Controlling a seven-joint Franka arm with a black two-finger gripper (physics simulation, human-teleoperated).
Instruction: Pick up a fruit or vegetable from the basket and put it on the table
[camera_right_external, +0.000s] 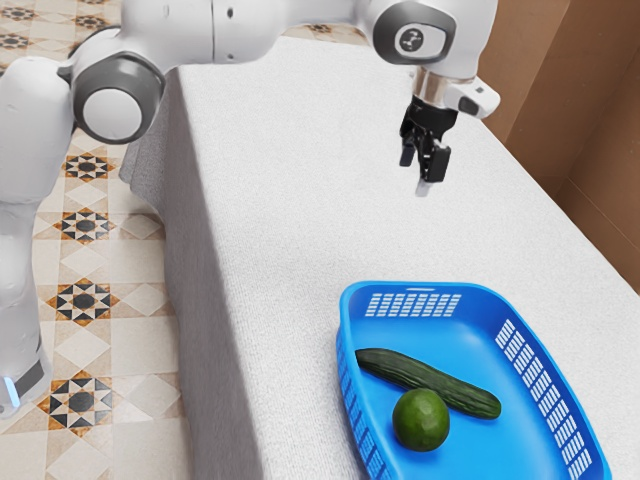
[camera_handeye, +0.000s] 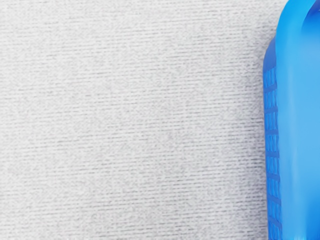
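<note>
Pincer (camera_right_external: 416, 173) outside basket (camera_right_external: 480, 345) of cucumber (camera_right_external: 428, 379), fruit (camera_right_external: 420, 420).

A slotted blue basket (camera_right_external: 475, 345) stands on the table (camera_right_external: 300, 180), draped in pale woven cloth (camera_right_external: 205, 300)

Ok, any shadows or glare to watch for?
Exterior view: light looks soft and even, with the cloth's hanging side in shade. Wrist view: a faint shadow on the cloth beside the basket; no harsh glare in either.
</note>
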